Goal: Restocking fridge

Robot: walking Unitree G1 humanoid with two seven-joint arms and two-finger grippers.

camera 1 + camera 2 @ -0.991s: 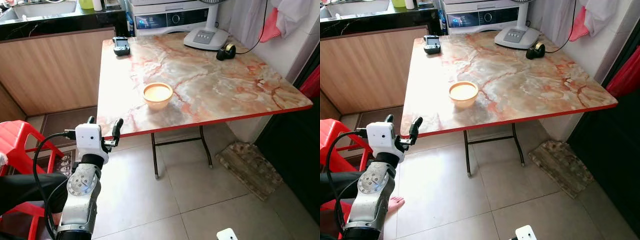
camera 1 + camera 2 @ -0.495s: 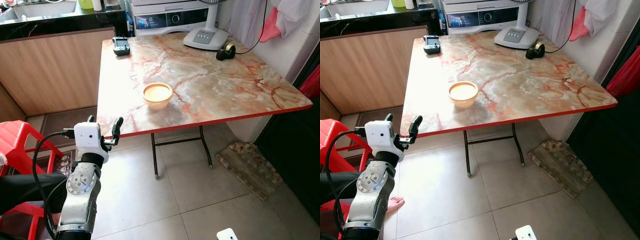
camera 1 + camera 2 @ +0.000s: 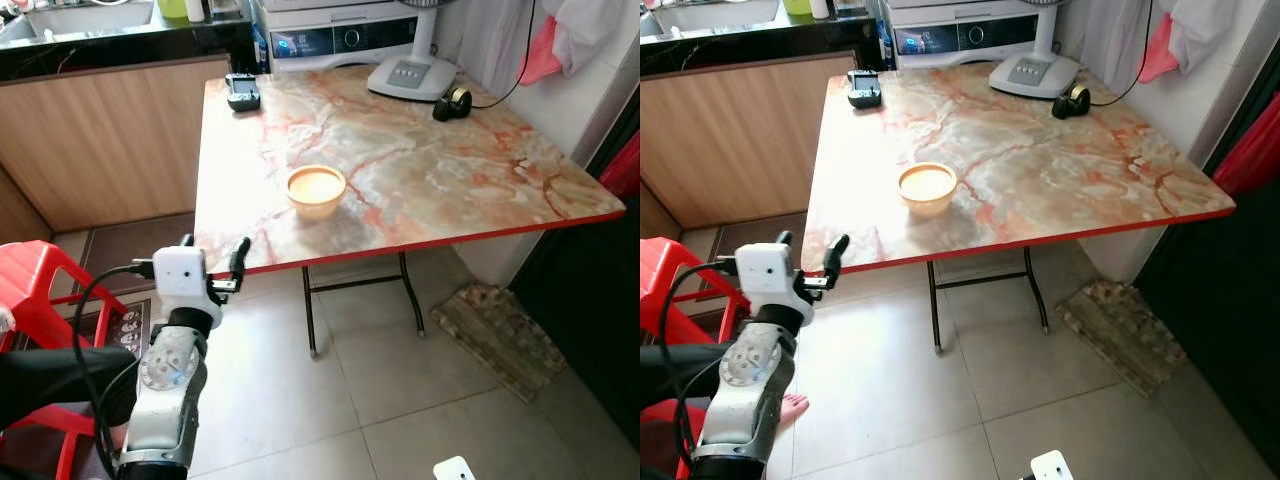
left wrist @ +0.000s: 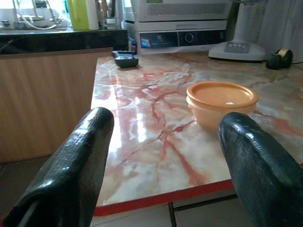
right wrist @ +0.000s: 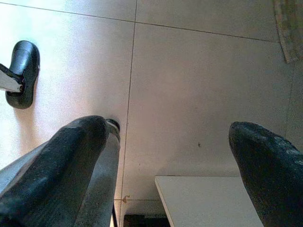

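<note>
A round orange lidded tub (image 3: 316, 190) stands on the red-edged marble table (image 3: 430, 170), near its front-left part. My left gripper (image 3: 213, 244) is raised just short of the table's near-left edge, open and holding nothing. In the left wrist view the tub (image 4: 221, 101) lies ahead of the right black finger, partly behind its tip, still some way off. My right gripper (image 5: 165, 137) hangs low over the tiled floor, open and empty.
A black handset (image 3: 241, 92), a fan base (image 3: 412, 75) and a tape roll (image 3: 453, 101) sit at the table's far side. A wooden cabinet (image 3: 110, 140) stands to the left, a red stool (image 3: 30, 280) by my left arm, a mat (image 3: 500, 335) on the right.
My left arm has crept slightly forward and to the right, toward the table edge. The tub and the rest have not moved.
</note>
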